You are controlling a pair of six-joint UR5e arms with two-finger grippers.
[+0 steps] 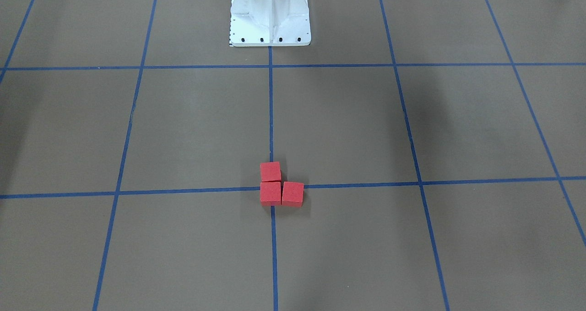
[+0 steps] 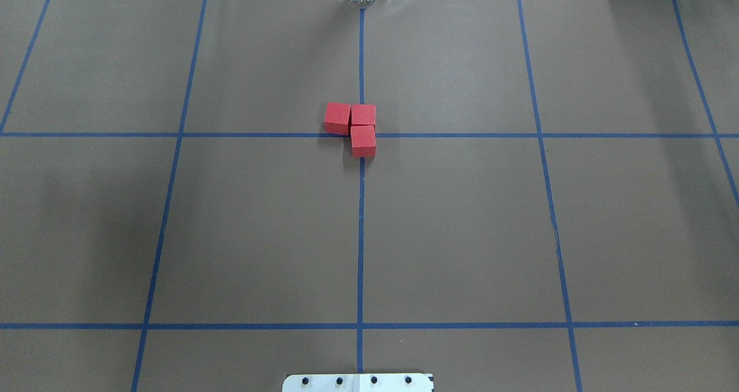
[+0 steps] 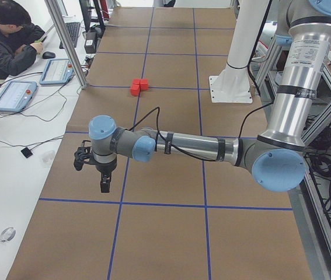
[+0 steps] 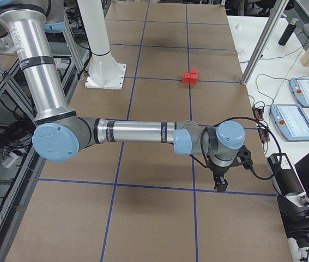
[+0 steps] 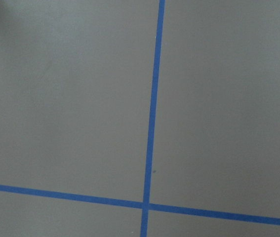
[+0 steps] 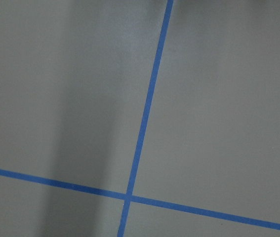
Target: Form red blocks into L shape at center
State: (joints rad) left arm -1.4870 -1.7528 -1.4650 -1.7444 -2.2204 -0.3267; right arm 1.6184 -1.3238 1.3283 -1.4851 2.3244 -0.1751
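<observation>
**The red L looks built, and both arms hang far off**

The three red blocks (image 2: pixel 363 115) sit bunched together in the middle of the brown table. They lie between the two grippers and well apart from both. One block makes the corner. A second touches it on the side toward the left gripper (image 3: pixel 104 188). A third touches it on the side toward the robot's base (image 2: pixel 358 382). That makes an L. The blue tape lines (image 2: pixel 450 135) run in under the blocks, so the center, where they cross, is hidden below them.

The left gripper hangs high over bare paper at its end of the table, with nothing near it. The right gripper (image 4: pixel 220 184) hangs the same way at the other end. Each points down near a tape crossing. I cannot tell if either one is pinched closed or spread wide. I see no block in either.

I think the building step is finished. The block on the left gripper's side looks a tiny bit turned. If anything is left, it calls for one soft push to square it up.
</observation>
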